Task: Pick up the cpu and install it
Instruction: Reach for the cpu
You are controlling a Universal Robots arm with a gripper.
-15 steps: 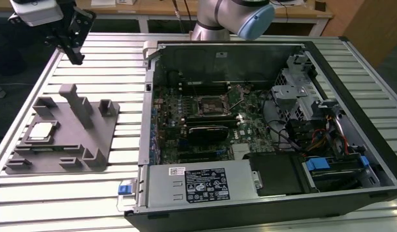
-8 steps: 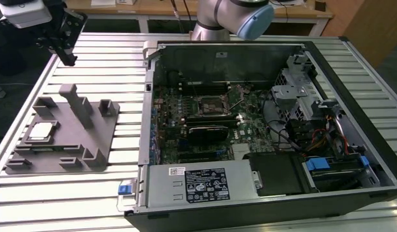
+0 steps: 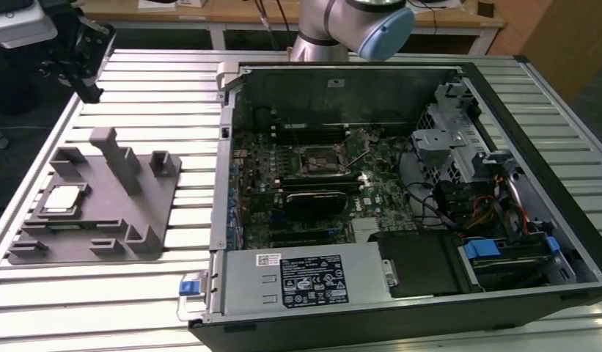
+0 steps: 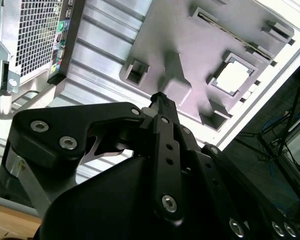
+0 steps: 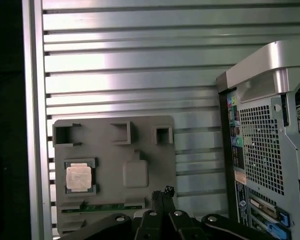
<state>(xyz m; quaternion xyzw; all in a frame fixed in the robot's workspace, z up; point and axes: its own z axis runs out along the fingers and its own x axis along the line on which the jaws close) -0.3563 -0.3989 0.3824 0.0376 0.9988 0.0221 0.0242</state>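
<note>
While the cpu [image 5: 80, 176] lies in the grey fixture plate [image 5: 106, 162], the hand [image 5: 164, 191] hangs clenched, empty.

robot arm [image 3: 325, 29]: silver tube with a blue-capped joint [image 3: 384, 33], at the top edge of the exterior view. gripper [image 5: 165, 192]: black linkage fingers [image 4: 162, 135] drawn together at the tips, holding nothing, in both wrist views.
</note>
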